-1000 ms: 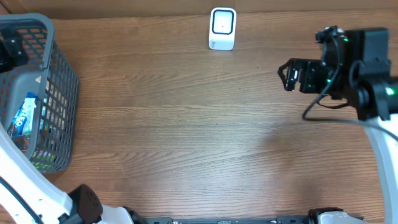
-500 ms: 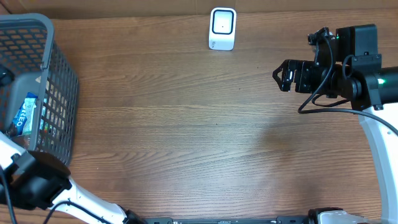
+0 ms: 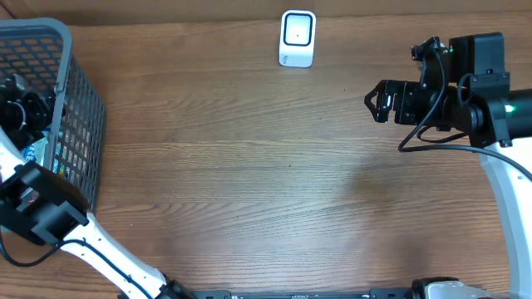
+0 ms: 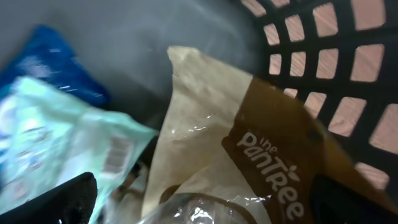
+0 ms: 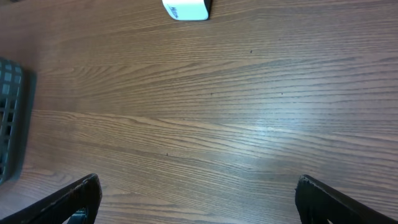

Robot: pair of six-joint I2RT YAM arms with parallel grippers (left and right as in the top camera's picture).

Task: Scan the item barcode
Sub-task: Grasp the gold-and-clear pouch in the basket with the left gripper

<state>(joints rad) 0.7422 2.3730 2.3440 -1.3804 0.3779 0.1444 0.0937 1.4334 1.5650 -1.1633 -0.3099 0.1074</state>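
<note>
Best pinched along a flat sealed edge, being likely light, crinkly and slippery: the Pantree pouch in the basket at 9 o'clock, with left jaws and right jaws both released.

left gripper jaws spread wide, far left, pointing down; right gripper jaws spread wide, hovering, pointing left.

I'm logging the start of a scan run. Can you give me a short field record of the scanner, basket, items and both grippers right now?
scanner: white, centre of the far edge of the table
basket: grey mesh, left edge of table
items in basket: tan pouch, pale green packet, blue packet
left gripper: in the basket, jaws open over the pouch
right gripper: above bare table on the right, jaws open, empty
</note>
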